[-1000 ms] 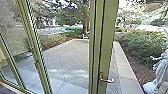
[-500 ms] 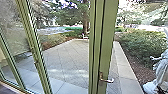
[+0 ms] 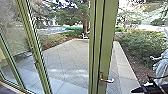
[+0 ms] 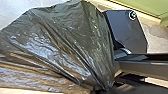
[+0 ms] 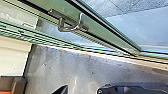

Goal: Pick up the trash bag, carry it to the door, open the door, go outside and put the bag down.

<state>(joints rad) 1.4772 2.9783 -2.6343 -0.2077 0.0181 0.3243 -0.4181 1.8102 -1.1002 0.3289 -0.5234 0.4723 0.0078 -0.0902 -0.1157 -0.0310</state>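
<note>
The left gripper is clamping the trash bag by its gathered end; the right gripper is hovering near right (jaws apart or together, I'm not telling for certain).

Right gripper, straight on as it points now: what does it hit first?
Probably the green door frame, around or below its handle; in the head view the right gripper points roughly that way. Depth is unclear, so it might pass by.
</note>
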